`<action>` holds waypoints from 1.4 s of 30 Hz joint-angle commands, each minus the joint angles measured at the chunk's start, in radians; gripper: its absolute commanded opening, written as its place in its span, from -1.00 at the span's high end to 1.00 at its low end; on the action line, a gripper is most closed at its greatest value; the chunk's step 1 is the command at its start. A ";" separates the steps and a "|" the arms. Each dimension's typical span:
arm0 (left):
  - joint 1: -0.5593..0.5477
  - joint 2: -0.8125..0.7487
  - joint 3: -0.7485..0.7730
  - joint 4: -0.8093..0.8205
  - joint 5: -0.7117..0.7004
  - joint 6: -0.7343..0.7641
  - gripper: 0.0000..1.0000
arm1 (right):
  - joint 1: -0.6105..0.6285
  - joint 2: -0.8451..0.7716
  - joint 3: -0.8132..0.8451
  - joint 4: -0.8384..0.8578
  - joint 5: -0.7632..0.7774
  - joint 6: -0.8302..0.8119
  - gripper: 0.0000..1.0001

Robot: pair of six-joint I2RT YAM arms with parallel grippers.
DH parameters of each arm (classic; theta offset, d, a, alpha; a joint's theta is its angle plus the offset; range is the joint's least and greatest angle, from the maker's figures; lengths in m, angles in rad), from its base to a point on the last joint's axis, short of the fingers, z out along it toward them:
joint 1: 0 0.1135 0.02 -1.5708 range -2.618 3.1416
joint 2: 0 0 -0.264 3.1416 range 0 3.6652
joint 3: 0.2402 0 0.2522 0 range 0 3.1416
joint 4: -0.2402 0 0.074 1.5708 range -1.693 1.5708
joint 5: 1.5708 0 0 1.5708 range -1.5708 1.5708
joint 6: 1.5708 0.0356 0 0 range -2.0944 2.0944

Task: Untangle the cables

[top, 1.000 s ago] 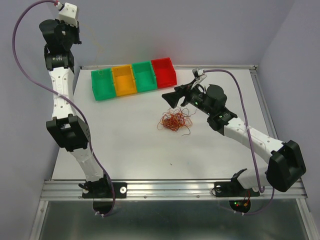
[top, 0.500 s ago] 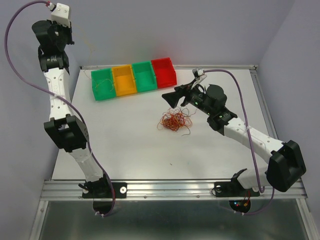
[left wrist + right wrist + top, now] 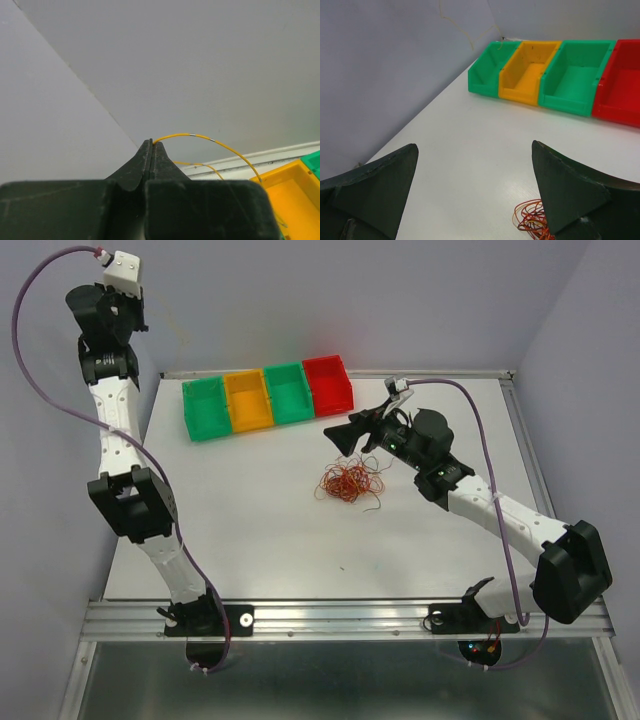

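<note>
The cables are a fist-sized tangle (image 3: 348, 482) of red, orange and yellow wires lying on the white table (image 3: 250, 510), right of its middle; its edge shows in the right wrist view as the tangle (image 3: 532, 220). My right gripper (image 3: 335, 437) hovers just beyond and above it, its jaws wide open and empty, as the right gripper (image 3: 475, 146) shows. My left gripper (image 3: 151, 142) is raised high at the back left corner, shut on a single yellow wire (image 3: 200, 136). That wire arcs down toward the bins.
Four open bins stand in a row at the back: green (image 3: 205, 408), orange (image 3: 248, 400), green (image 3: 288, 392) and red (image 3: 328, 385). Grey walls close in behind and on both sides. Lilac cables loop off both arms.
My left arm has moved slightly to the left, carrying the yellow wire away from the bins. The right arm and the tangle have not moved.
</note>
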 commanded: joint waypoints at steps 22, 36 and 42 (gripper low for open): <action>0.002 0.117 -0.137 0.149 -0.031 0.065 1.00 | 0.012 -0.015 0.013 0.017 0.007 -0.004 -1.00; -0.098 0.103 -0.359 0.243 -0.163 0.129 1.00 | 0.010 -0.020 0.010 0.017 0.012 -0.005 -1.00; -0.109 0.131 -0.374 0.235 -0.210 0.126 1.00 | 0.010 -0.018 0.010 0.017 0.010 -0.005 -1.00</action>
